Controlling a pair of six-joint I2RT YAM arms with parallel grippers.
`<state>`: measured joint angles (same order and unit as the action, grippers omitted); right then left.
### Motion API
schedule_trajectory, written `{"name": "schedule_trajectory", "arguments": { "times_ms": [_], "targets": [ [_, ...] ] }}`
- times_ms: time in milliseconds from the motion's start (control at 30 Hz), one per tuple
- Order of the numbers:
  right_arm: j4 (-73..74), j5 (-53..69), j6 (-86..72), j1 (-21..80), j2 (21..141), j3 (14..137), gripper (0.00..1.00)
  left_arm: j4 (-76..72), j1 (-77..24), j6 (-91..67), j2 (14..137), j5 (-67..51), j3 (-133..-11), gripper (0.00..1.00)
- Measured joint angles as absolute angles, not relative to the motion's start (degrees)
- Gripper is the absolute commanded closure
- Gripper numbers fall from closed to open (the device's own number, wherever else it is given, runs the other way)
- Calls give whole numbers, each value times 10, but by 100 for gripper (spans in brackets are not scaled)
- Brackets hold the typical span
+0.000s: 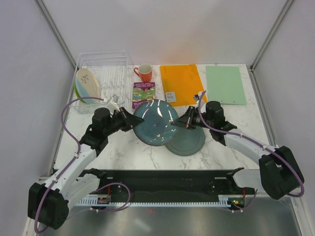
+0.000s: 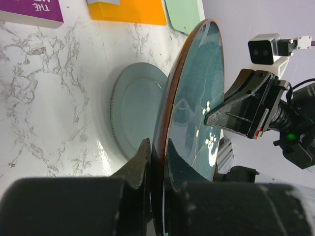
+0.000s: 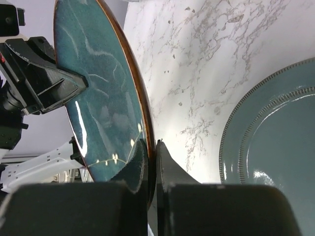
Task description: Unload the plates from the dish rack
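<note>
**Dark teal plate gripped by both arms over the table; two plates in the rack**

Marble table (image 1: 118, 152) carries everything; dish rack (image 1: 104, 55) sits at its far left corner; orange mat (image 1: 182, 81) and pale green mat (image 1: 225, 84) lie flat side by side along the far edge, to the right of the rack.

Dark teal plate (image 1: 156, 123) is clear of the rack, held at mid-table between the two arms, glossy face tilted up toward the overhead camera; from above, its lower right edge overlaps the grey-green plate (image 1: 192, 142), which lies flat on the table; cannot tell whether the two touch.

Cream plate with leaf sprig (image 1: 88, 82) stands on edge at the left end of the rack; lime-green plate (image 1: 77, 90) stands just behind it, only a sliver of rim visible.

Purple-and-green booklet (image 1: 144, 92) lies near the rack's right side, beyond the teal plate; orange mug (image 1: 144, 73) stands upright just past the booklet.

Left gripper (image 2: 156, 157): jaws pinched together on the teal plate's left rim, one finger on each face; right gripper (image 3: 150, 150): jaws likewise clamped on the opposite rim of the same plate.
</note>
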<state>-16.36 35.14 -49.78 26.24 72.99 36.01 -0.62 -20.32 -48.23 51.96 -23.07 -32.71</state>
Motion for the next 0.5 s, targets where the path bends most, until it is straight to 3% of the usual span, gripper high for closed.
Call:
{"name": "schedule_trajectory", "arguments": {
  "times_ms": [100,200,367,400,500],
  "targets": [
    [-143,336,-487,264,715,360,100,-10,-203,-484,522,-239,-324,44],
    [-81,279,-437,279,664,363,100,2,-210,-481,527,-247,-325,21],
    [84,145,-373,270,575,368,100,67,-215,-448,516,-195,-348,15],
    [114,117,-366,260,562,368,100,79,-215,-439,509,-179,-350,9],
    [183,53,-352,234,537,368,100,118,-215,-413,477,-127,-350,9]
  ]
}}
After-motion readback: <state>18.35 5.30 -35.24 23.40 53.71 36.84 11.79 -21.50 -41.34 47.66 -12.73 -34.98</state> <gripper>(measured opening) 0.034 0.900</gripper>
